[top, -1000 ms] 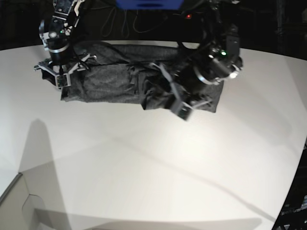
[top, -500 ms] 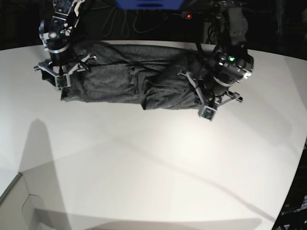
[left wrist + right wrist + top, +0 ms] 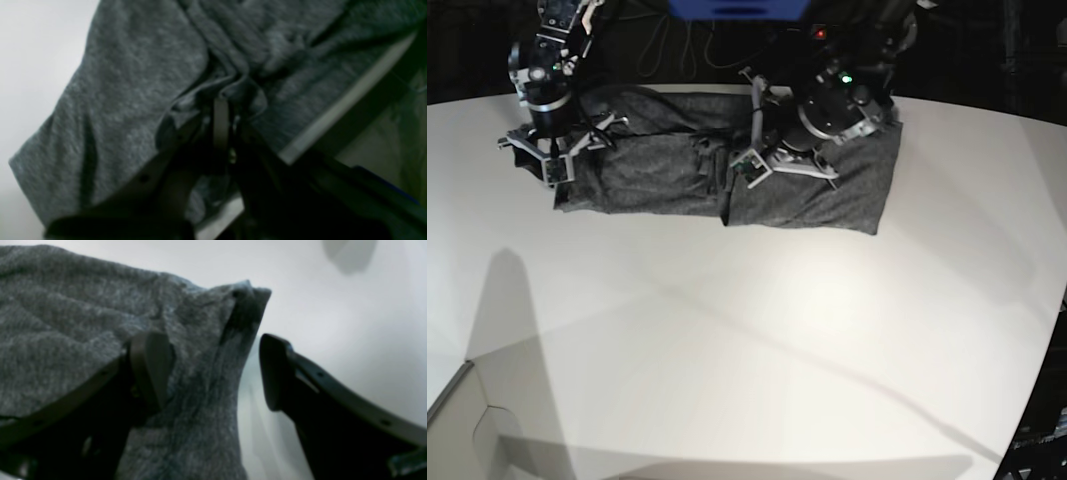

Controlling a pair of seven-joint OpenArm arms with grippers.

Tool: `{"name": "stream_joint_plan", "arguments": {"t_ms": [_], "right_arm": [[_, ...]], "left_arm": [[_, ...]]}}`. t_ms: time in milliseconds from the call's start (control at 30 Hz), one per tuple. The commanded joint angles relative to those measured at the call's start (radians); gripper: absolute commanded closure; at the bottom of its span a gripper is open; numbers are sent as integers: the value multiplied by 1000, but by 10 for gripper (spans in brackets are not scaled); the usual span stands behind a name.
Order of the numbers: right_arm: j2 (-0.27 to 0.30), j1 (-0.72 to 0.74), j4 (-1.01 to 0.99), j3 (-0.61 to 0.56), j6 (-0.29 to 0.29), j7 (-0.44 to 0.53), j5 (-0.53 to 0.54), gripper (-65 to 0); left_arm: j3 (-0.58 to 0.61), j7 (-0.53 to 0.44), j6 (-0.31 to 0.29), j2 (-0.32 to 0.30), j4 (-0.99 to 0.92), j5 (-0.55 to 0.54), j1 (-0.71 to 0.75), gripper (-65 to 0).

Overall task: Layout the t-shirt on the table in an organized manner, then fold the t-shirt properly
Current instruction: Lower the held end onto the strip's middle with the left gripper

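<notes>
The dark grey t-shirt lies bunched in a long strip along the far side of the white table. My left gripper is over its right half, near the far edge. In the left wrist view the left gripper is shut on a pinched fold of the t-shirt. My right gripper hovers at the shirt's left end. The right wrist view shows the right gripper open astride a raised corner of the t-shirt, one finger on cloth, the other over bare table.
Beyond the table's far edge there is dark space with cables and a blue object. A grey panel sits at the lower left corner. The table's curved edge runs down the right side.
My left arm swung from the shirt's front right edge back toward its middle, and its gripper shut on a fold. The shirt's right end now lies flatter. The right arm stayed put.
</notes>
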Motion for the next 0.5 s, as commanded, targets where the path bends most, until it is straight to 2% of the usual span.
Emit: {"name": "stream_joint_plan", "arguments": {"t_ms": [0, 67, 200, 467], "right_arm": [[4, 3, 21, 2, -5, 23, 9, -425], [4, 3, 21, 2, -5, 23, 9, -425], [4, 2, 21, 5, -5, 23, 9, -425], [4, 0, 22, 7, -5, 26, 9, -425]], "left_arm": [[-1, -22, -27, 2, 44, -39, -7, -1], [-27, -22, -76, -9, 72, -107, -8, -1], [-119, -17, -85, -10, 70, -206, -16, -1], [-331, -10, -85, -13, 55, -214, -16, -1]]}}
